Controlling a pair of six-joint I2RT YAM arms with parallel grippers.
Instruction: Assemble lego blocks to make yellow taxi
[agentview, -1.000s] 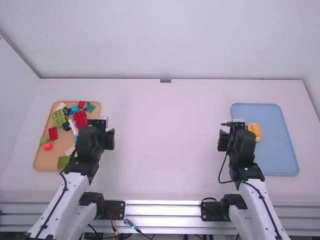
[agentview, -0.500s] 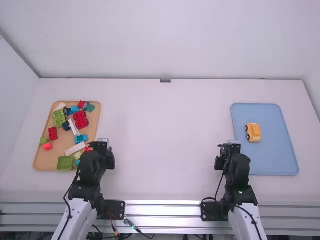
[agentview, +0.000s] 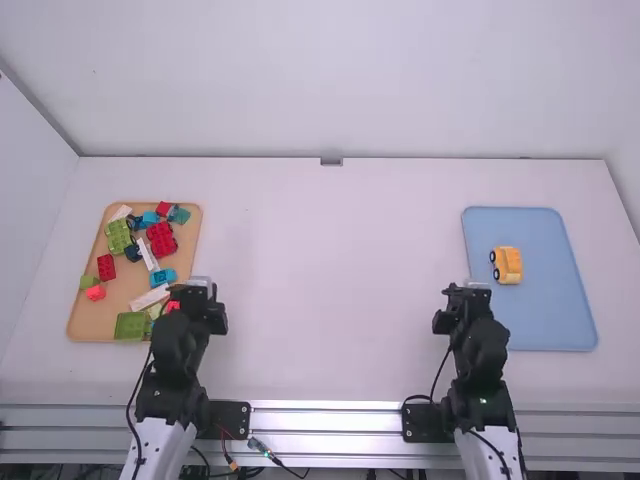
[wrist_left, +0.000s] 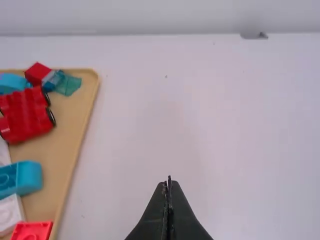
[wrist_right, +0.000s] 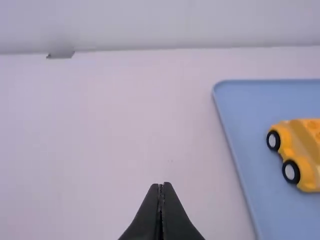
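The yellow taxi (agentview: 507, 265) sits in the upper left part of the blue tray (agentview: 570, 325), at the right of the high view, presumably kept there as the finished build, apart from spare bricks. The left end effector (wrist_left: 169, 181) and right end effector (wrist_right: 160, 186) are both closed with nothing between their fingers, low in the frame, probably parked. At far left, the tan tray (agentview: 85, 325) holds a red wheeled base (agentview: 161, 239) among jumbled bricks; the left arm overlaps its lower right corner, which would hamper picking there.
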